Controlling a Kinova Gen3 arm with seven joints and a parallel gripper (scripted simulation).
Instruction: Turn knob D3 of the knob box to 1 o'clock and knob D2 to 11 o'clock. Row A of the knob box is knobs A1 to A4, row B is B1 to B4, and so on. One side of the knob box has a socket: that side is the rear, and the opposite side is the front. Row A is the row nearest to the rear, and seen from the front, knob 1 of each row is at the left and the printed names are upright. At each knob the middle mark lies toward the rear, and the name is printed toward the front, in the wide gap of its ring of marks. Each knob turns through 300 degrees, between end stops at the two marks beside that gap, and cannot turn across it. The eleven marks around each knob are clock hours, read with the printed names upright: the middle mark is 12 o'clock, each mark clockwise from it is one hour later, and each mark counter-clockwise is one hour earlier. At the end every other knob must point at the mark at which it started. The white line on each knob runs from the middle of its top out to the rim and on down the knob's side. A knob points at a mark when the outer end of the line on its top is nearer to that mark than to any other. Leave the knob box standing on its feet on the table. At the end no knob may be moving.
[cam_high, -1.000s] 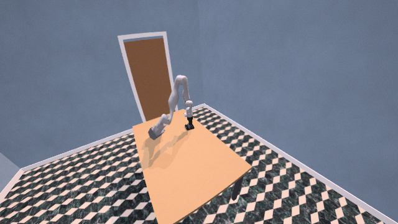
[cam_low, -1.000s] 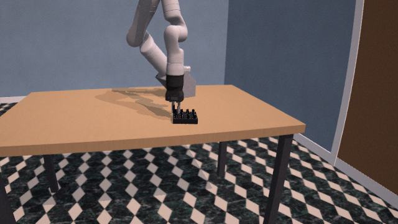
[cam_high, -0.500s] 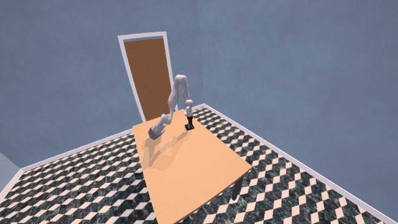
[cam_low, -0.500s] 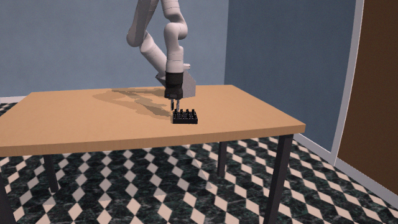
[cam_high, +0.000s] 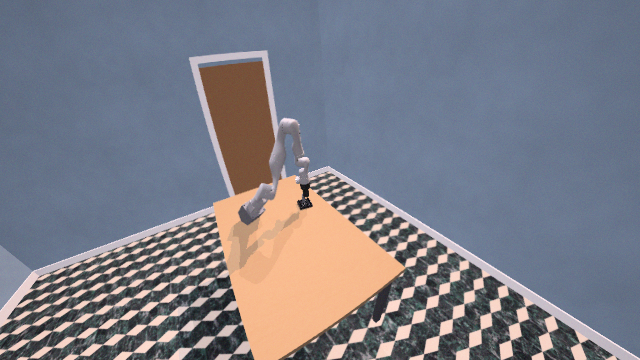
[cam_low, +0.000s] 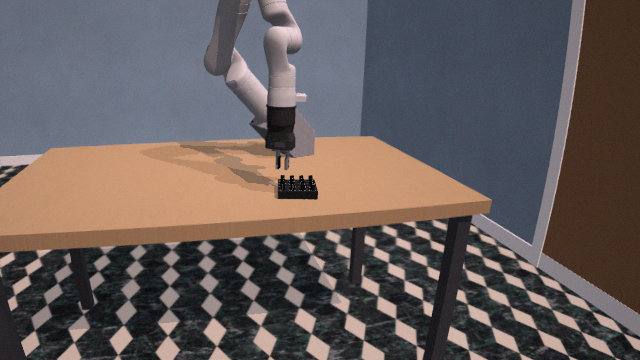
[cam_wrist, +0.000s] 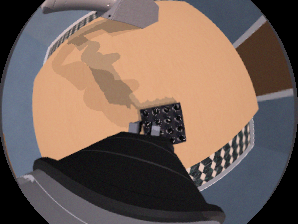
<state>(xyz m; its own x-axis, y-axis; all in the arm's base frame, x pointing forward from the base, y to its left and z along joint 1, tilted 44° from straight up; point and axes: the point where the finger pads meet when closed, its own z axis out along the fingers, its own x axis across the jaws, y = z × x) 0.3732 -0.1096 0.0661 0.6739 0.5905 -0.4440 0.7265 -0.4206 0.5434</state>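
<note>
My claw (cam_high: 304, 198) (cam_low: 282, 168) (cam_wrist: 146, 126): fingers part-way apart, nothing between them. Knob box (cam_high: 306, 206) (cam_low: 298, 194) (cam_wrist: 183, 139) stands flat on table (cam_high: 310, 260) (cam_low: 150, 200) (cam_wrist: 200, 65), below claw and mostly to one side. Height above knobs probably meant for sideways travel without brushing any. Part-way spread likely suits slipping between close-set knobs. Table edge lies near box, beyond it from arm's base (cam_high: 248, 214) (cam_low: 305, 135) (cam_wrist: 135, 12); more table room toward base. Knob lines and names unreadable; D3, D2 settings unconfirmed.

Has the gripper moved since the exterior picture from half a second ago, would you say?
Yes, upward: in the exterior view, the gripper now hangs higher above the knob box.
</note>
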